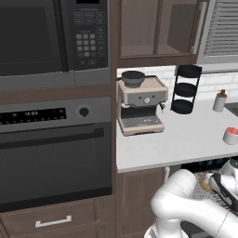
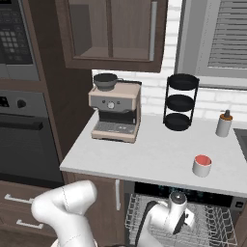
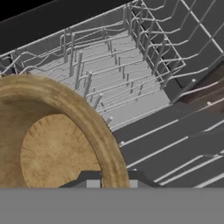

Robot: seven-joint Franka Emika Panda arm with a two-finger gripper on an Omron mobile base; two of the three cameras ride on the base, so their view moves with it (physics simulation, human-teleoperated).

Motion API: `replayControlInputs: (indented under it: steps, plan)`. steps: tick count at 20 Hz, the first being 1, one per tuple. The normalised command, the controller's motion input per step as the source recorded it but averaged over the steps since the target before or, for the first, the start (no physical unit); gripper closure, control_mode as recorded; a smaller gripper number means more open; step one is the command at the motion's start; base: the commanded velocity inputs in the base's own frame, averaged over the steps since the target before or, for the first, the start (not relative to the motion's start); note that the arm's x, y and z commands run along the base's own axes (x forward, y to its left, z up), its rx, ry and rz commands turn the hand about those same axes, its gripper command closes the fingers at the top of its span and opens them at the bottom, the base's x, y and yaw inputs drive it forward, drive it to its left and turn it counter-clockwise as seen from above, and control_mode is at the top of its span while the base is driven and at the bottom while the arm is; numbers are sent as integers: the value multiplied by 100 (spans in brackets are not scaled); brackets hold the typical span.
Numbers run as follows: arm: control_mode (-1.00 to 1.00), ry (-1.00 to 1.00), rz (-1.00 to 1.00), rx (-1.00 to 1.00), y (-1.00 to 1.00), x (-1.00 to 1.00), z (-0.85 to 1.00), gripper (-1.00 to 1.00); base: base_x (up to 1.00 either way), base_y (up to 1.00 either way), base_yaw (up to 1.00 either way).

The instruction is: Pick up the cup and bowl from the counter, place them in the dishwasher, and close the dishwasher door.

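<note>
The tan-brown bowl (image 3: pixel 52 144) is tilted on edge, and my gripper (image 3: pixel 112 178) is shut on its rim. It hangs low over the grey wire rack (image 3: pixel 131 74) of the open dishwasher (image 2: pixel 212 195), below the counter (image 2: pixel 144 154) edge. A sliver of the bowl (image 1: pixel 204 181) peeks out beside my hand in the left base view. The white cup (image 2: pixel 202 165) with its red inside stands upright on the counter's right part, also seen as the cup (image 1: pixel 230 135). A dark flat panel (image 3: pixel 175 131) under the rack wires looks like the lowered dishwasher door.
A coffee machine (image 2: pixel 115 116) stands at the counter's left, a black three-tier stand (image 2: pixel 181 102) behind the middle, and a white bottle (image 2: pixel 224 123) at the back right. The oven (image 1: pixel 51 153) and microwave (image 1: pixel 46 37) fill the left wall. Upright rack tines (image 3: pixel 72 48) rise near the bowl.
</note>
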Motion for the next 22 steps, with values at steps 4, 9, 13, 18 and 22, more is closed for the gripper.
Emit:
replayControlInputs:
  steps: [4,9,13,18,22]
  plan:
    - [-100,0,0,0,-4,10,-46,100,0,0,0]
    - [-100,0,0,0,-8,2,-42,100,0,0,0]
    - [-100,0,0,-1,-8,0,-42,100,0,0,0]
    - [-100,0,0,-1,-7,0,-38,100,0,0,0]
    - [-100,0,0,0,-8,0,-27,100,0,0,0]
